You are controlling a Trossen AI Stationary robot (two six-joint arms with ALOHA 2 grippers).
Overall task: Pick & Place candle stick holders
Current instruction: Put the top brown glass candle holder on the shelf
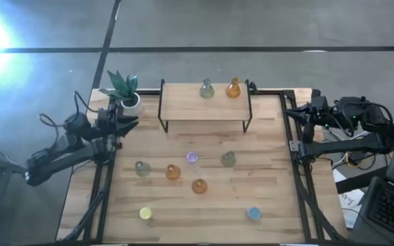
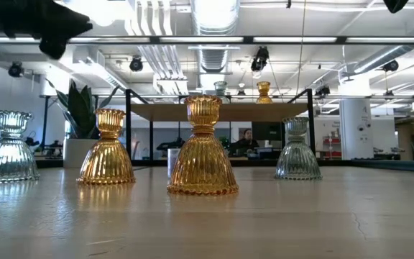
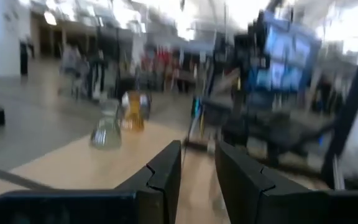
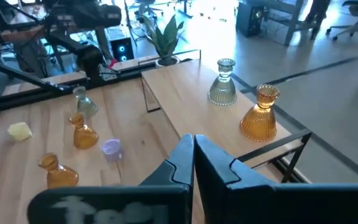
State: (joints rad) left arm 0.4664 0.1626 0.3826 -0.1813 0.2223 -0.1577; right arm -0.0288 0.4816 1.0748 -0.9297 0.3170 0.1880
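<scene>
Two holders stand on the shelf [image 1: 204, 102] at the table's far side: a grey-green one [image 1: 206, 89] and an amber one [image 1: 233, 88]. On the table stand a purple holder [image 1: 192, 158], two grey-green ones [image 1: 228, 159] [image 1: 142, 168], two amber ones [image 1: 173, 171] [image 1: 199, 186], a yellow one [image 1: 145, 213] and a blue one [image 1: 254, 213]. My left gripper [image 3: 197, 168] is slightly open and empty, raised at the table's left edge near the plant. My right gripper [image 4: 193, 155] is shut and empty, raised at the table's far right edge.
A potted green plant [image 1: 124, 92] in a white pot stands at the far left corner, right beside my left gripper. The shelf has black metal legs [image 1: 161, 109]. Bare wood lies between the shelf and the holders and along the table's near edge [image 1: 197, 225].
</scene>
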